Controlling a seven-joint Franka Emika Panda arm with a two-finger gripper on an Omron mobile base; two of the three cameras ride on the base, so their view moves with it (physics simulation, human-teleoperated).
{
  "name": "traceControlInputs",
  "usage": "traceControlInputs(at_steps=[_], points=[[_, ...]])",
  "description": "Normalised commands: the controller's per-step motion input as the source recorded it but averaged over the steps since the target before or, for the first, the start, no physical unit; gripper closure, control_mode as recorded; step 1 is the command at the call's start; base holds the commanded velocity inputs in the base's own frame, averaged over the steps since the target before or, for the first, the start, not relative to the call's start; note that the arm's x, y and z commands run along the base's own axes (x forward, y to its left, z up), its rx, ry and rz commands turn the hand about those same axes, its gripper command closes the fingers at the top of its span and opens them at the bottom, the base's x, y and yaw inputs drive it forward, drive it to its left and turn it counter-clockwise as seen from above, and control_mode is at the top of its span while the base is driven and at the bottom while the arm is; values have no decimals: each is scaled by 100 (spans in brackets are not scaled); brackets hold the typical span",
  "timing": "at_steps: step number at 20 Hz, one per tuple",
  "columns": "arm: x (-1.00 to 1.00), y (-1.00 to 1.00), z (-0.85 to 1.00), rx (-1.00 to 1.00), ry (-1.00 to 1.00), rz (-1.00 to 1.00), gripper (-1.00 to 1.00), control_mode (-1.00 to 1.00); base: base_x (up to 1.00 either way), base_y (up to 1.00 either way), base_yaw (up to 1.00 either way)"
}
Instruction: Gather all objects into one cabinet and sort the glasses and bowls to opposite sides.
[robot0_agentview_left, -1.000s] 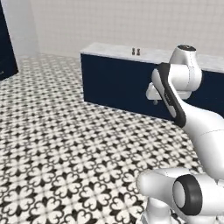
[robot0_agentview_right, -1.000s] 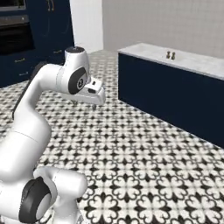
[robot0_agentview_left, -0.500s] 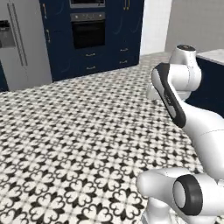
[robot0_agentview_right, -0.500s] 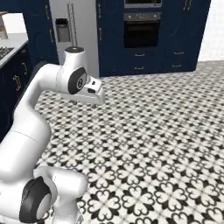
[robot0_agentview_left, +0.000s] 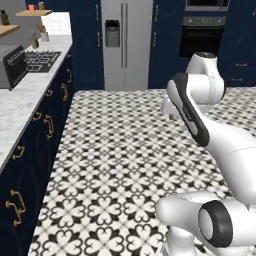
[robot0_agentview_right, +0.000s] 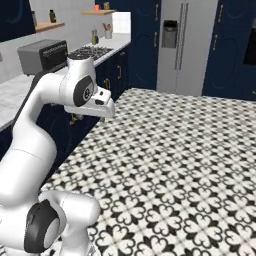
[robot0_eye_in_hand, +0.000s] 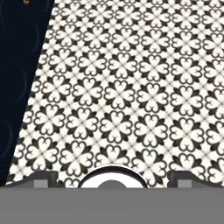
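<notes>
Fridge (robot0_agentview_left: 126, 42) newly ahead, island gone

My two base cameras look forward from behind the arm (robot0_agentview_left: 200, 115), sharing the patterned floor (robot0_agentview_left: 125, 150), fridge (robot0_agentview_left: 125, 45) and left-hand counter (robot0_agentview_left: 25, 95). My hand camera points down at a slant, close over that floor.

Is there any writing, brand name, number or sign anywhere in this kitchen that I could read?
None. No readable text anywhere.
Fridge: plain grey doors, dispenser panel bare.
Oven: any markings too blurred to read.
Toaster oven: no legible label.
</notes>
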Motion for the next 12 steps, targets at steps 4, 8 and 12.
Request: traceControlInputs(at_steps=[4,8,12], points=[[0,0,0,0,0,0,-100,100,90,-2,18],[0,0,0,0,0,0,-100,100,100,0,11],[0,0,0,0,0,0,-100,100,100,0,7]])
